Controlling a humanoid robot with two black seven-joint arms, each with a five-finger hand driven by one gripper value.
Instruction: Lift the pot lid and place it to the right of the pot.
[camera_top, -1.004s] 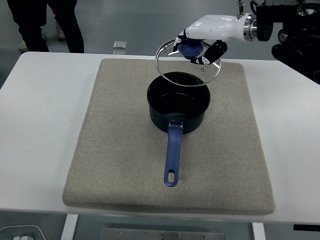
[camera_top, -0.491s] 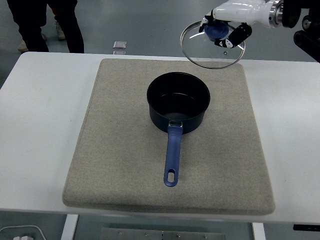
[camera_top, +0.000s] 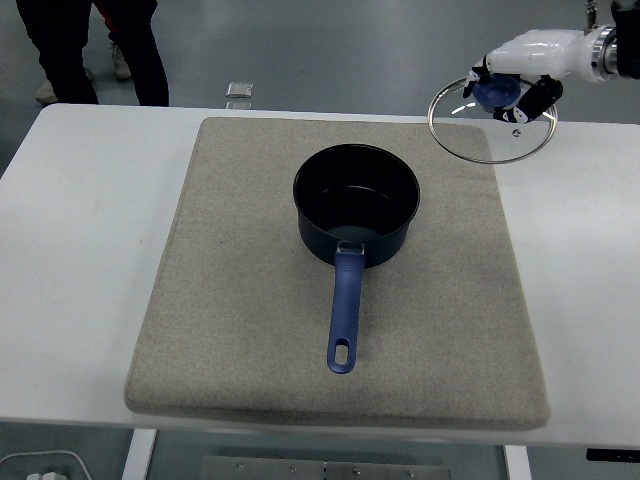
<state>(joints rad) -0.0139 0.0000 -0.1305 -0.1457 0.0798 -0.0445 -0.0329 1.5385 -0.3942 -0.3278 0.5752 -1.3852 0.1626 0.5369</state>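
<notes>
Rightward and lower now, the round glass lid with its blue knob (camera_top: 493, 123) is hanging over the grey mat's (camera_top: 250, 330) far right corner on the white counter (camera_top: 80, 250), well clear of the open dark blue saucepan (camera_top: 356, 203). The white right hand (camera_top: 512, 80) is clamping its fingers around the knob.
</notes>
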